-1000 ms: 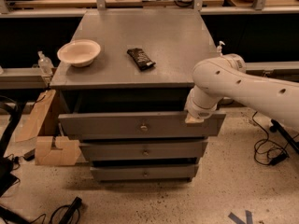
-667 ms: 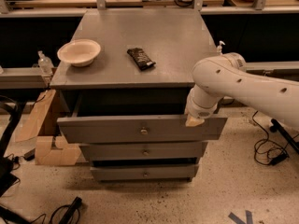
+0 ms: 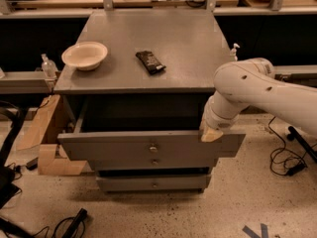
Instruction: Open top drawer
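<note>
The top drawer (image 3: 119,145) is the widest grey front of the grey cabinet, with a small round knob (image 3: 152,148) at its centre. It stands pulled well out from the cabinet, with a dark gap behind its front. My gripper (image 3: 211,133) sits at the end of the white arm (image 3: 257,90). It rests on the upper edge of the drawer front, near its right end. Two narrower drawer fronts (image 3: 153,183) lie below, further back.
A cream bowl (image 3: 85,55) and a dark packet (image 3: 150,62) lie on the cabinet top (image 3: 188,43). Cardboard (image 3: 45,133) leans at the cabinet's left. Cables (image 3: 285,157) run on the floor at right. A clear bottle (image 3: 47,66) stands at left.
The top drawer has slid further out toward the camera, and my gripper has moved with its front edge. The bowl and packet have not moved.
</note>
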You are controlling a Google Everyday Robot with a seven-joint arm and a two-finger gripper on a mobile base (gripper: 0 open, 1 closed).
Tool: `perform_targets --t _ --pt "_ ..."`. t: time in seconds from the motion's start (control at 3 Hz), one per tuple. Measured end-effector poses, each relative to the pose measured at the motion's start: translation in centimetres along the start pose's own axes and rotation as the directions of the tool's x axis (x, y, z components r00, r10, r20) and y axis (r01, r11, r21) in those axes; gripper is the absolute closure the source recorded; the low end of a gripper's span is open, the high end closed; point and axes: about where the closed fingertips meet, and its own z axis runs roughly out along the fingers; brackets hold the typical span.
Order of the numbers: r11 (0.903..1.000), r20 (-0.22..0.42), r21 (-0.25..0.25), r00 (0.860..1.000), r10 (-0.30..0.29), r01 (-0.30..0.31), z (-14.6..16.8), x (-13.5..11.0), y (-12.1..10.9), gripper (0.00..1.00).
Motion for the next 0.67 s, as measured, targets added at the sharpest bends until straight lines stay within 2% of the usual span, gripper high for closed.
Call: perform_targets --t 0.33,0.67 --pt "1.0000 0.001 0.000 1.000 0.001 -0.001 -0.1 0.1 0.2 1.00" --pt "0.9999 0.018 -0.003 1.000 0.016 -0.016 -1.7 0.8 2.5 1.00"
